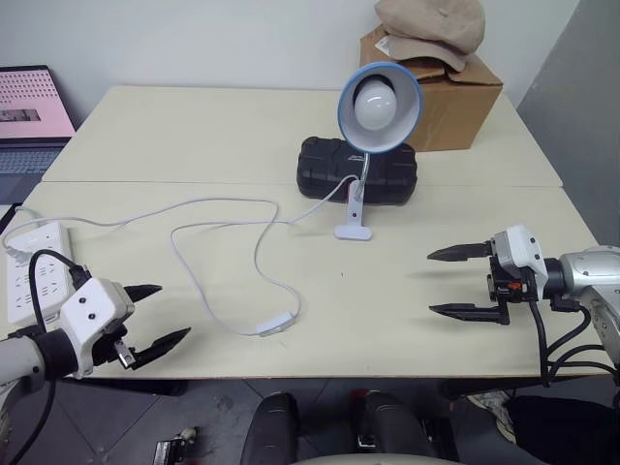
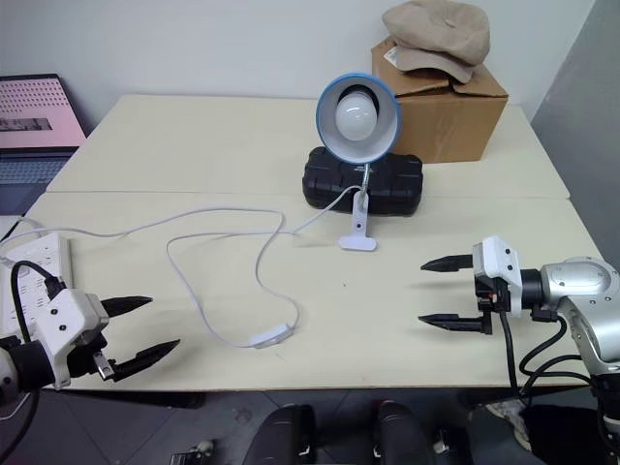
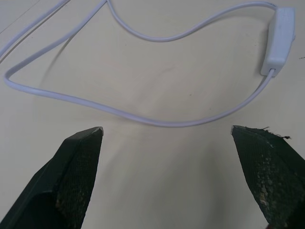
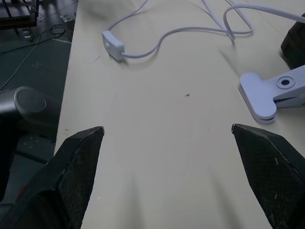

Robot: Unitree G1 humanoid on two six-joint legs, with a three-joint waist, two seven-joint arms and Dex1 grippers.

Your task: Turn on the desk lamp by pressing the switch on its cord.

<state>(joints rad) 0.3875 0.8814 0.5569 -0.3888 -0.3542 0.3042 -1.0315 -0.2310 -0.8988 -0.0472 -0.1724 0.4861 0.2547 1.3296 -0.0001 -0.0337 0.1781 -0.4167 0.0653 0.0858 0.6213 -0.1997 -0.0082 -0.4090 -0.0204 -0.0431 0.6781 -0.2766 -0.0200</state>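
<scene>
The desk lamp point(image 1: 379, 105), with a light-blue shade and an unlit white bulb, stands on its white clip base point(image 1: 354, 231) at the table's middle. Its thin white cord point(image 1: 218, 228) loops leftward across the table. The switch point(image 1: 275, 325) lies on the cord near the front edge; it also shows in the left wrist view as the switch point(image 3: 279, 42) and in the right wrist view as the switch point(image 4: 113, 44). My left gripper point(image 1: 155, 318) hovers open at the front left, well left of the switch. My right gripper point(image 1: 453, 282) stands open at the right, pointing left, empty.
A black case point(image 1: 356, 170) sits behind the lamp, a cardboard box point(image 1: 446, 97) with a cap on it at the back right. A white power strip point(image 1: 31, 271) lies at the left edge, a laptop point(image 1: 31, 121) beyond it.
</scene>
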